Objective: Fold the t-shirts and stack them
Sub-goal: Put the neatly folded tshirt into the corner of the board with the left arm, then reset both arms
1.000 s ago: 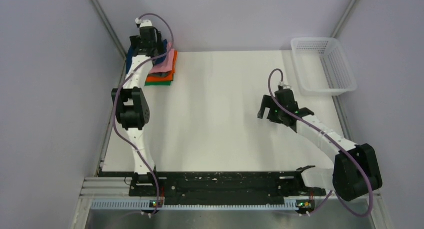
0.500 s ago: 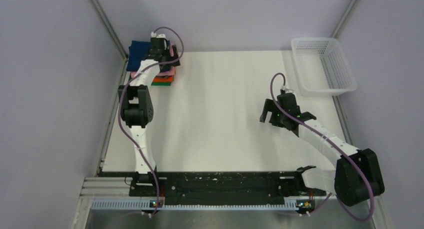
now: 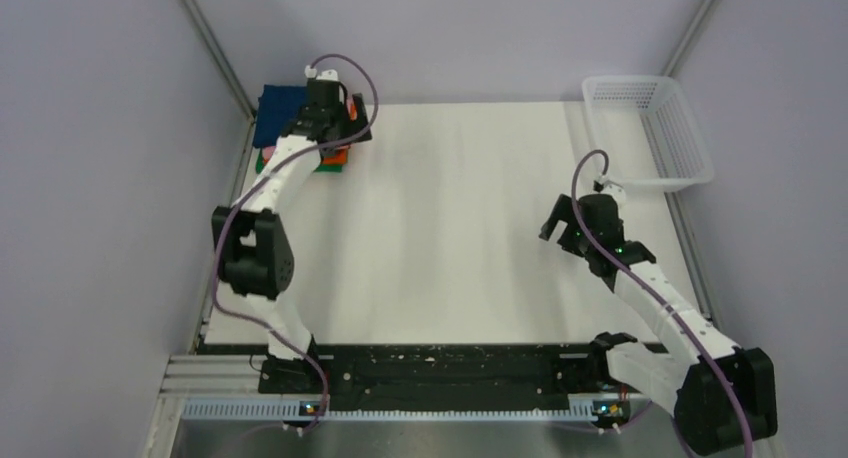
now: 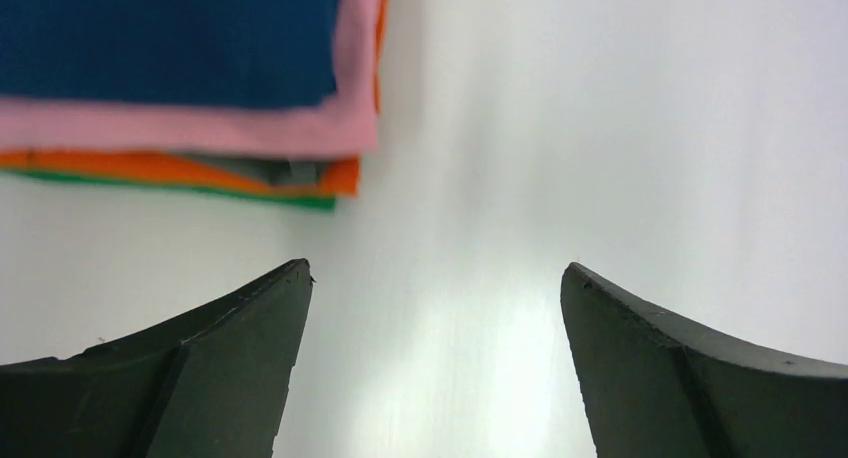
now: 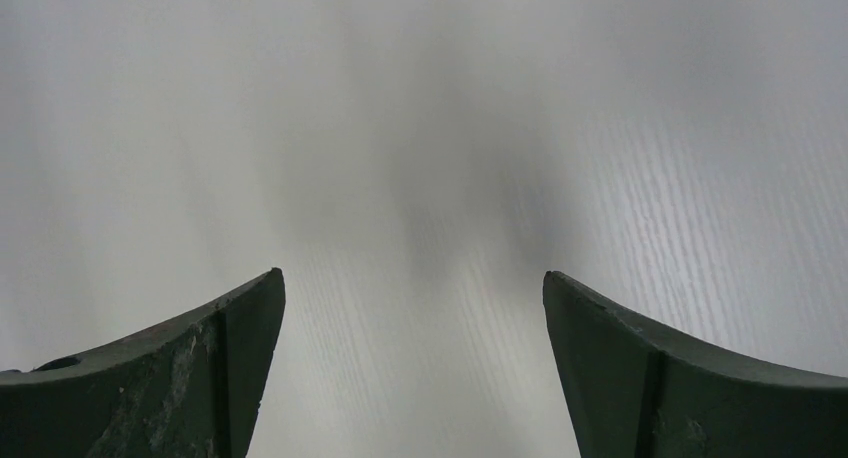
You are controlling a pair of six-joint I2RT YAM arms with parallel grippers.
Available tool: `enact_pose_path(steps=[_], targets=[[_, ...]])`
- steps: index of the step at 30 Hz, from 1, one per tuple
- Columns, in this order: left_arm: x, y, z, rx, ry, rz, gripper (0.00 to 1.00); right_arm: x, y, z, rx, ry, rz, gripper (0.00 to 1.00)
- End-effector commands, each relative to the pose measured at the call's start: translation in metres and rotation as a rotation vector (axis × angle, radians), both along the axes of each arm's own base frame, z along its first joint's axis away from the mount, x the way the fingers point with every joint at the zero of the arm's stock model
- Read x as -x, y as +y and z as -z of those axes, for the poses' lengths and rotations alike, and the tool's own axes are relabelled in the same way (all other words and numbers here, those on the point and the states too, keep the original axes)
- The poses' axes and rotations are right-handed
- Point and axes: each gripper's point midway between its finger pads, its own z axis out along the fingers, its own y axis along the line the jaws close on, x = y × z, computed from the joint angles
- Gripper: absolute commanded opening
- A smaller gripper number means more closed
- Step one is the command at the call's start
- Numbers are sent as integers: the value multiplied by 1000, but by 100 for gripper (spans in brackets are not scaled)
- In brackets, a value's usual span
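The t-shirts lie folded in a stack at the table's far left corner. The navy one (image 4: 170,38) is on top, then pink (image 4: 200,128), orange (image 4: 150,168) and green (image 4: 300,203) below. From above, the navy top (image 3: 275,113) shows beside the left arm. My left gripper (image 4: 437,268) hangs open and empty over bare table, just off the stack's near right corner; from above it (image 3: 345,140) covers part of the stack. My right gripper (image 5: 412,275) is open and empty above bare table, at the right side (image 3: 565,220).
A white mesh basket (image 3: 650,128) stands empty at the far right corner. Grey walls close in the table on the left, back and right. The black rail with the arm bases (image 3: 440,368) runs along the near edge.
My left gripper has drawn back off the stack toward the right and nearer, leaving the navy shirt uncovered on top. The right arm has shifted slightly to the right.
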Motion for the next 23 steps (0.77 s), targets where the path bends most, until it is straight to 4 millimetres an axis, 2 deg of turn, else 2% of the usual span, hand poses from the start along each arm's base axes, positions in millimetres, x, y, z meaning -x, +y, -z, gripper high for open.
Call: enact_pose_path(steps=[1,6,9,10,16,23], targets=[[87,-26,-60,115,-131,-35,99,3,-33,-18,76,-120,122,99],[167,-33,-8,214,-63,-65,99,22,-62,-15,181,-162,202,99],[199,-24,14,217,-48,-109,99,28,-74,-21,189,-196,279,99],[209,-20,28,215,-30,-124,99,28,-78,-23,192,-212,302,99],[234,-8,45,232,-21,-188,99,24,-81,-23,189,-274,324,99],[236,-4,35,238,-56,-202,99,21,-77,-17,190,-256,301,99]])
